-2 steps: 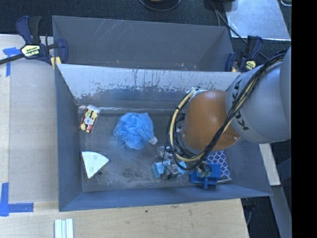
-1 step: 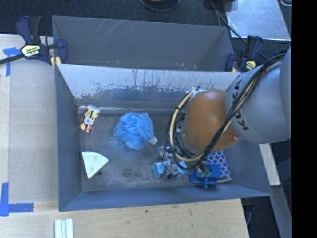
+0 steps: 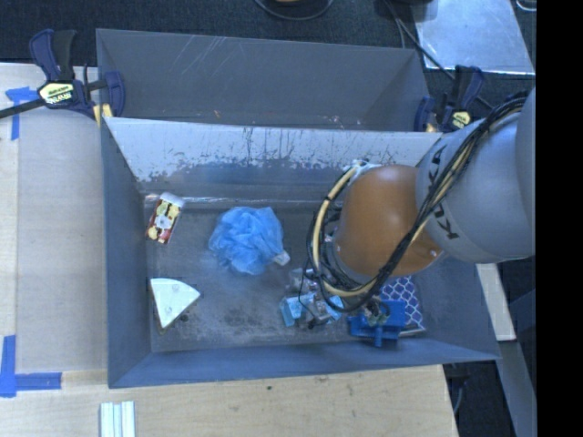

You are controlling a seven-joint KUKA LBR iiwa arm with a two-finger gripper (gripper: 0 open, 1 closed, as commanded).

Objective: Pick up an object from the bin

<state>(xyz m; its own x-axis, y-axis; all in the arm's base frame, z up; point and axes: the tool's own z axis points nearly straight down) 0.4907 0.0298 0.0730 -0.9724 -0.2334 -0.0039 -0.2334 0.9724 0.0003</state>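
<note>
Tool (image 3: 310,309) low by the bin's (image 3: 123,244) front wall.
We see it beside a small blue piece (image 3: 291,313), perhaps touching; whether it is clenched we cannot tell.

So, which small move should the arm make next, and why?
Probably settle the gripper slightly lower onto the small light-blue piece beside it, near the bin's front wall. It sits right at that piece, yet no grasp is visible; the crumpled blue wad lies farther off.
</note>
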